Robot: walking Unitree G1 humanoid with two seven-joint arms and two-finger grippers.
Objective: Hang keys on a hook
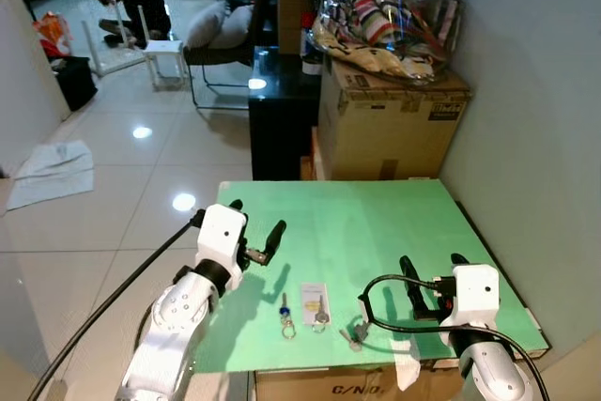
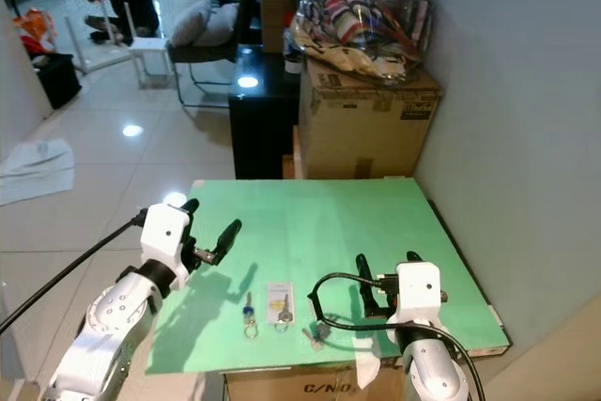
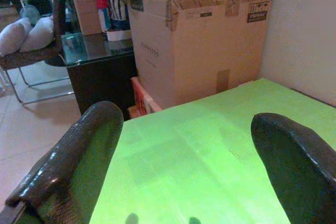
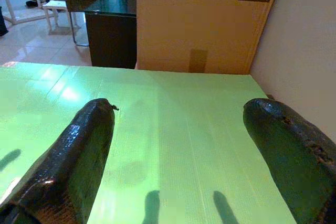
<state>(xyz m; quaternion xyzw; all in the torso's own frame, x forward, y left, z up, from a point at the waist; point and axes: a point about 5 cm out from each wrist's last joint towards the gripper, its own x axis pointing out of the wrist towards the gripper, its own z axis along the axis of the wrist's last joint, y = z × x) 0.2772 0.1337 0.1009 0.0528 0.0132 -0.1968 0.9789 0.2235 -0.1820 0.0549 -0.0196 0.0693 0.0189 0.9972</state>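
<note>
Near the 6 o'clock edge of the green surface (image 1: pixel 376 223), as the head camera sees it, lie three small key items, none yet touched:

- Key with blue head (image 1: pixel 285 315), on a small ring, toward 7 o'clock.
- Key on white tag (image 1: pixel 315 303), just beside the blue one, at about 6 o'clock.
- Loose metal key (image 1: pixel 355 332), at about 5 o'clock, very close to the edge and to a scrap of white paper (image 1: pixel 406 363) hanging over it.

Left pincer (image 1: pixel 255 230): fingers spread wide, hovering above the surface toward 9 o'clock, near but short of the blue key. Right pincer (image 1: pixel 432 281): fingers spread wide, toward 4 o'clock, near the loose key, with its black cable (image 1: pixel 385 312) looping close to that key.

Hook: none can be made out in these pictures. A cardboard box (image 1: pixel 394 119) and a dark cabinet (image 1: pixel 277 110) stand beyond the 12 o'clock edge; bare wall at 3 o'clock.

Step in hand, judged: choosing and grasping a key. Advice:

- Take the blue-headed or tagged key with the left pincer; the ring or tag gives something to pinch.
- Come down steeply with fingers straddling the ring, since flat keys slide on the smooth sheet.
- Keep the ring free below the grip so it can drop over a hook.
- Avoid nudging the loose key off the edge.
</note>
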